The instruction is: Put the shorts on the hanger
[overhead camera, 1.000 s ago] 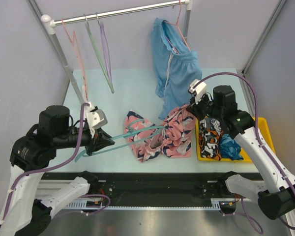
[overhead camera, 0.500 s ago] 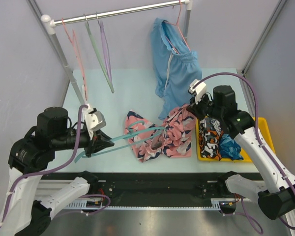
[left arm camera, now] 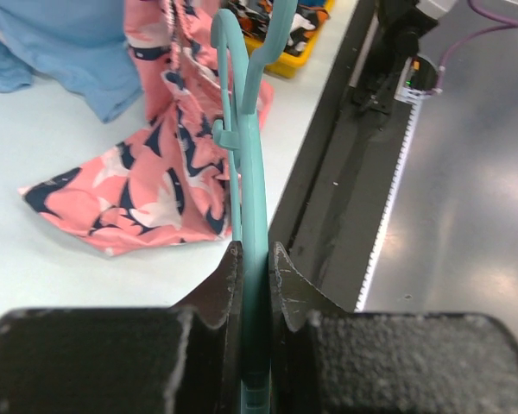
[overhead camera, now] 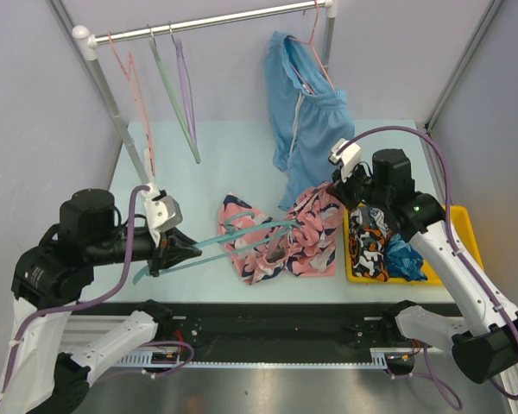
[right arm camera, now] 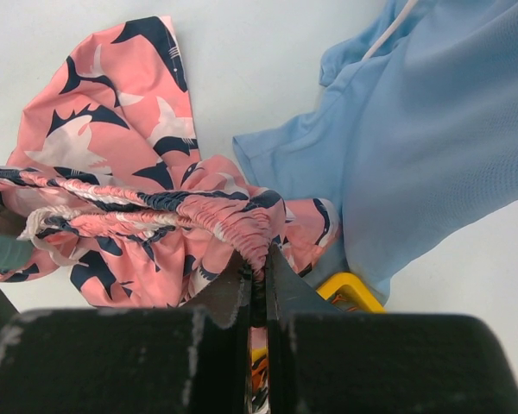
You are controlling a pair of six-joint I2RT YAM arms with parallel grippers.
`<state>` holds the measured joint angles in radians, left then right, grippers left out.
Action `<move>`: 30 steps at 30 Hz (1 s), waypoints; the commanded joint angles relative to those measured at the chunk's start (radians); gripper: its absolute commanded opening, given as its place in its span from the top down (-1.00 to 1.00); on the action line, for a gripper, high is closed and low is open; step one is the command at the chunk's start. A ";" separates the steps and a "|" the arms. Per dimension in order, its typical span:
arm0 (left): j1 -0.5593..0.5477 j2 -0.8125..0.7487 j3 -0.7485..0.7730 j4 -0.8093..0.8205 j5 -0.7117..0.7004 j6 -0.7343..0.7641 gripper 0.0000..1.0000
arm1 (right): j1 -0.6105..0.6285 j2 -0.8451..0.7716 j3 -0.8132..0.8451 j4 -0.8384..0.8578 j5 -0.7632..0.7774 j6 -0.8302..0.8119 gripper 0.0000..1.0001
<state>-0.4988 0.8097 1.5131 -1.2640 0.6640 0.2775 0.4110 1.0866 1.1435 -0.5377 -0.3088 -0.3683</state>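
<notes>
Shorts [overhead camera: 315,246] lie crumpled on table [overhead camera: 242,164]; judged soft, light, limp. Gathered waistband is the sound hold, pinched by right gripper [right arm camera: 257,266]. Left gripper [left arm camera: 255,272] clamps the thin, likely springy hanger [left arm camera: 255,190], its far end reaching the shorts

This is a robotics lab test cell. Plain lilac-grey partition walls [overhead camera: 26,129] on slanted metal frame posts [overhead camera: 466,60] box in a pale mint table [overhead camera: 233,155]. A white-and-black left robot arm [overhead camera: 47,267] and its matching right robot arm [overhead camera: 449,259] trail purple cables [overhead camera: 397,130] above a black mounting rail [overhead camera: 276,315]. A white metal clothes rod [overhead camera: 216,21] spans the back.
</notes>
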 commanded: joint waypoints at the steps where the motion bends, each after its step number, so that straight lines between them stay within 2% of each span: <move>1: 0.005 -0.030 -0.002 0.080 -0.066 -0.021 1.00 | 0.005 -0.007 0.027 0.042 0.016 -0.008 1.00; 9: 0.005 -0.049 -0.066 0.133 -0.145 -0.044 1.00 | 0.009 -0.010 0.035 0.035 0.008 -0.006 1.00; 19: 0.005 -0.021 -0.136 0.218 -0.084 -0.098 1.00 | 0.031 -0.011 0.053 0.019 0.001 0.003 1.00; 26: 0.005 0.003 -0.238 0.376 -0.040 -0.164 1.00 | 0.063 -0.010 0.074 -0.019 -0.038 -0.006 1.00; 30: 0.002 -0.009 -0.316 0.534 0.031 -0.207 0.99 | 0.072 -0.010 0.085 -0.047 -0.068 -0.024 1.00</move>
<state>-0.4988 0.8043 1.2537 -0.9405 0.6071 0.1383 0.4698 1.0866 1.1698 -0.5709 -0.3305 -0.3748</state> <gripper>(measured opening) 0.127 0.040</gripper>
